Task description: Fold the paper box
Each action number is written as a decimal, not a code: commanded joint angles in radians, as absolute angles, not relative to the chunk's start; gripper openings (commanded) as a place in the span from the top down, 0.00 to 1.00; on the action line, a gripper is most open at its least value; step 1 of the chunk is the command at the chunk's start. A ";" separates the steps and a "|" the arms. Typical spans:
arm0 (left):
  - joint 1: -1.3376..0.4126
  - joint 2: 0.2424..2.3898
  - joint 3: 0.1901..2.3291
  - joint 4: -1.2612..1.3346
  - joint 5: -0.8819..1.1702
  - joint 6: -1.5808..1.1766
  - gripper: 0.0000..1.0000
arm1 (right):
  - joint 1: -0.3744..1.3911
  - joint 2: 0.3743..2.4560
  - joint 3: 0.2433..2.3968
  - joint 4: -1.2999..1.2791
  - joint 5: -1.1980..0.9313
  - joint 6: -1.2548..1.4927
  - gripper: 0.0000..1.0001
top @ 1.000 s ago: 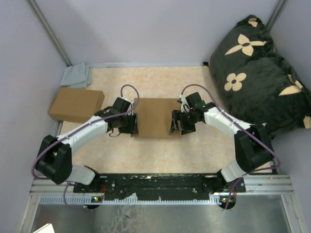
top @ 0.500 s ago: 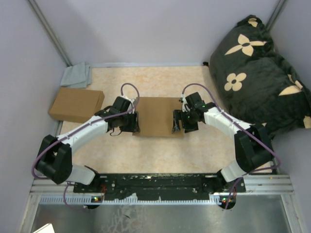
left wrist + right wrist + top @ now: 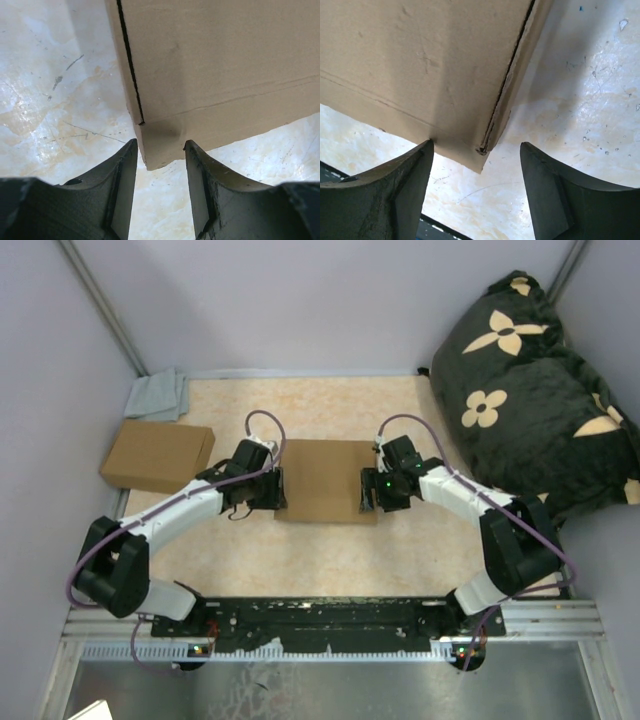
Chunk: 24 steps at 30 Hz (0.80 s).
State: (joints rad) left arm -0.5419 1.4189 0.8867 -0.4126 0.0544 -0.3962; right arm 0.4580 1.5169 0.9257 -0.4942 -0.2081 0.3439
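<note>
Two arms reach in from the near edge of the tabletop (image 3: pixel 330 560), one on each side of the paper box (image 3: pixel 322 478). The box lies flat between them as a shallow brown rectangle with its top face level.

The left end effector (image 3: pixel 274 496) sits at the box's near left corner. Its wrist view shows the fingers (image 3: pixel 125 165) spread, with that corner sitting between the tips and the dark seam of the side wall running away from them. The right end effector (image 3: pixel 367 494) sits at the box's near right corner. Its fingers (image 3: pixel 542 170) are spread wider, the corner lies in the gap, and bare tabletop shows between the cardboard and the right-hand finger.

Left of the paper box and well apart from it lies a second cardboard box (image 3: pixel 157 455), also shallow and brown. Beyond that box, in the far left corner, is a crumpled grey cloth (image 3: pixel 158 396). To the far right of the paper box, a black cushion (image 3: pixel 520 380) with cream flower shapes leans against the wall.
</note>
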 commanded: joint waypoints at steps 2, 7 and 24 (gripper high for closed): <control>-0.546 1.419 0.855 -0.352 0.000 -0.430 0.51 | 0.465 1.511 0.894 -0.411 -0.136 0.362 0.31; -0.548 1.415 0.816 -0.304 -0.054 -0.453 0.52 | 0.465 1.513 0.872 -0.379 -0.105 0.375 0.32; -0.650 1.371 0.660 -0.098 -0.321 -0.515 0.56 | 0.466 1.421 0.871 -0.388 -0.104 0.375 0.58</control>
State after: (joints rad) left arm -0.6304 1.4277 0.6830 -0.1394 -0.2527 -0.5045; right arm 0.4580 1.5124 0.8440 -0.3843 -0.1066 0.3771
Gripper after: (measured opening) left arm 0.453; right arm 0.435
